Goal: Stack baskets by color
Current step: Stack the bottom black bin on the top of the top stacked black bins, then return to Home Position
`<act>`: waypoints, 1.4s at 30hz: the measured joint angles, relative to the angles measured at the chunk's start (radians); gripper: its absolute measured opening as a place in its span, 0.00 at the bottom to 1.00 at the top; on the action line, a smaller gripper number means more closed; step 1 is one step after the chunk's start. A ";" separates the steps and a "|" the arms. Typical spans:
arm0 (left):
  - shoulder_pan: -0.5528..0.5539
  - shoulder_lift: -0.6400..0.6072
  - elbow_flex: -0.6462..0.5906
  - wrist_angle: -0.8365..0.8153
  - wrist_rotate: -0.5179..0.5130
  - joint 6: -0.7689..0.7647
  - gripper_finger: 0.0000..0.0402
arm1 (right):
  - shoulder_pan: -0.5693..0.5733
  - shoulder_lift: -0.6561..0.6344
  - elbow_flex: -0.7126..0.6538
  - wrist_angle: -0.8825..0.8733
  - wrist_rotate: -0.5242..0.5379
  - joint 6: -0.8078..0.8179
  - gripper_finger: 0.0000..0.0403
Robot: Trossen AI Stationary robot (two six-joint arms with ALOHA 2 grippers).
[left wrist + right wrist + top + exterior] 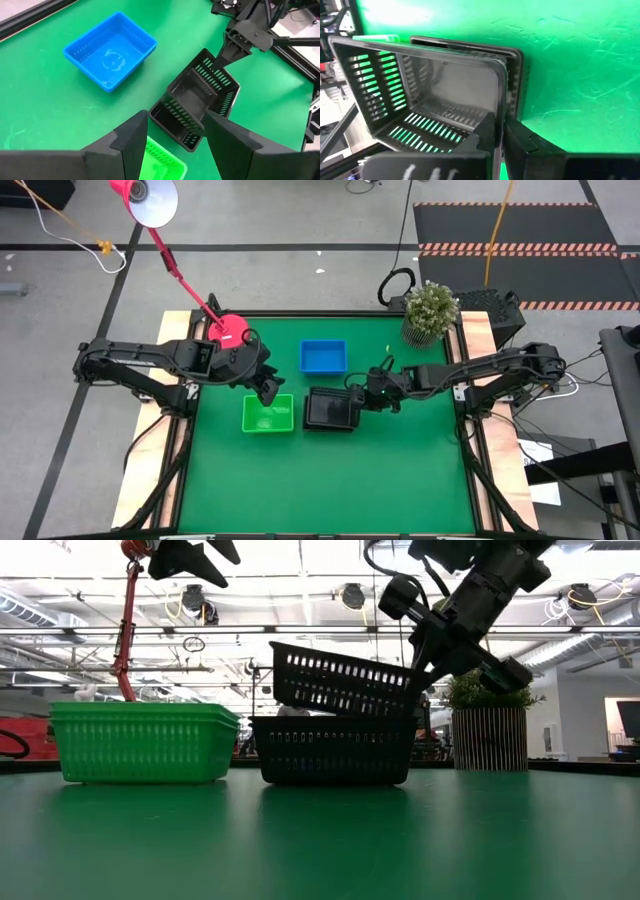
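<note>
Two black mesh baskets are at the table's middle. The lower one [333, 750] stands on the green mat. The upper one [345, 678] hangs tilted over it, with my right gripper [358, 398] shut on it. To their left a stack of two nested green baskets [268, 413] sits on the mat. My left gripper [265, 388] hovers open above its far edge, nothing between its fingers [132, 142]. A blue basket [323, 357] rests farther back. My right gripper pinches the upper black basket's right end wall [501, 100], one finger inside [487, 132] and one outside. It comes slanting down from the table's right. The basket is tilted, its held end lower and close over the lower basket's rim [400, 720]; whether they touch I cannot tell.
A pink lamp base [230, 332] stands at the mat's far left, just behind my left arm. A potted plant [430, 310] is at the far right corner. Bare green mat [330, 480] fills the near half of the table.
</note>
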 joint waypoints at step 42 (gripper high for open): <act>0.000 0.000 0.000 -0.008 -0.001 -0.034 0.49 | -0.034 0.040 -0.013 0.073 -0.102 -0.115 0.30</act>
